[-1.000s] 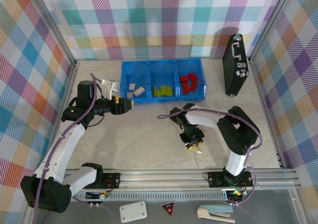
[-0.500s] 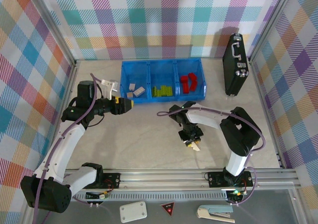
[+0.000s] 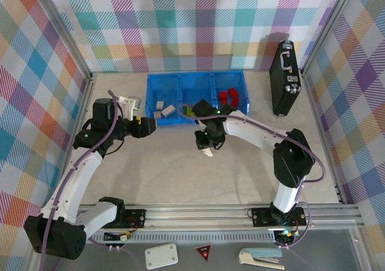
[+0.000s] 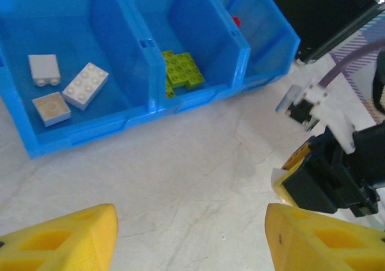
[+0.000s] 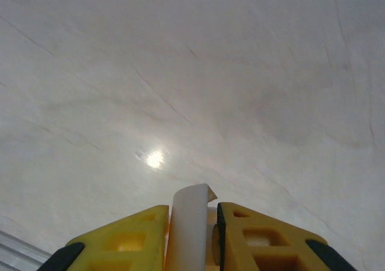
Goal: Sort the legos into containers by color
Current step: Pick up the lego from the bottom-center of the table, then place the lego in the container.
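Observation:
The blue bin (image 3: 180,121) stands at the back of the table with three containers. Beige legos (image 4: 85,85) lie in its left compartment, lime green legos (image 4: 183,70) in the middle one, and red legos (image 3: 231,97) in the right one. My right gripper (image 3: 207,149) hangs just in front of the bin's middle, shut on a pale beige lego (image 5: 191,220) that sticks out between its yellow fingers (image 5: 129,241). My left gripper (image 4: 191,235) is open over bare table, near the bin's front left corner, with nothing between its fingers.
A black briefcase-like case (image 3: 286,79) stands upright at the back right. Checked walls close off the table on three sides. In the left wrist view the right arm's black and yellow wrist (image 4: 337,169) sits close on the right.
My right gripper finished shutting on the beige lego, then lifted it from the front middle of the table and carried it back and left toward the bin. The left arm barely shifted.

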You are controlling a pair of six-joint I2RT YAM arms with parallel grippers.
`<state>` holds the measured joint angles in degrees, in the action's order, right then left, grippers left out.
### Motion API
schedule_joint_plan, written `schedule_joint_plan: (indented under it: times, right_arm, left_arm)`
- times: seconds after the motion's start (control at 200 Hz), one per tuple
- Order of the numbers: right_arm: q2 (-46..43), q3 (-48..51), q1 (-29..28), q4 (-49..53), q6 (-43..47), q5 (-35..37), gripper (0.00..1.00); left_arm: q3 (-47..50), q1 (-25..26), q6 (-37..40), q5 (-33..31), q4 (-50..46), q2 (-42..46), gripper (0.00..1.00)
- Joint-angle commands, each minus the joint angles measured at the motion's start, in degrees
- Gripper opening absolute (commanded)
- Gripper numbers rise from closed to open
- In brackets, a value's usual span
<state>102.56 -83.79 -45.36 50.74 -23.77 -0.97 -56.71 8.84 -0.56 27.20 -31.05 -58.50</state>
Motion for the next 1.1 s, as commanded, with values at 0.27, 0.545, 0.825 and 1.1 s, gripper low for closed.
schedule_joint_plan:
  times: [0.27, 0.545, 0.825, 1.1]
  right_arm:
    - [11.8, -16.1, -0.3, -13.6, 0.9, -1.0, 0.25]
    - [20.9, -28.2, -0.3, -20.2, 0.6, 0.3, 0.24]
    - [32.2, -44.7, -0.3, -21.0, 2.0, 7.3, 0.24]
    - [39.5, -52.1, -0.3, -26.9, 4.9, 15.3, 0.24]
  left_arm:
    - [0.2, -0.6, 0.6, -5.6, -1.4, 2.1, 0.66]
    - [0.3, -0.7, 0.3, -4.8, -0.9, 2.0, 0.66]
    - [0.5, -0.7, 0.1, -4.0, -0.4, 2.1, 0.66]
    - [0.8, -0.6, 0.1, -4.9, -0.4, 2.6, 0.66]
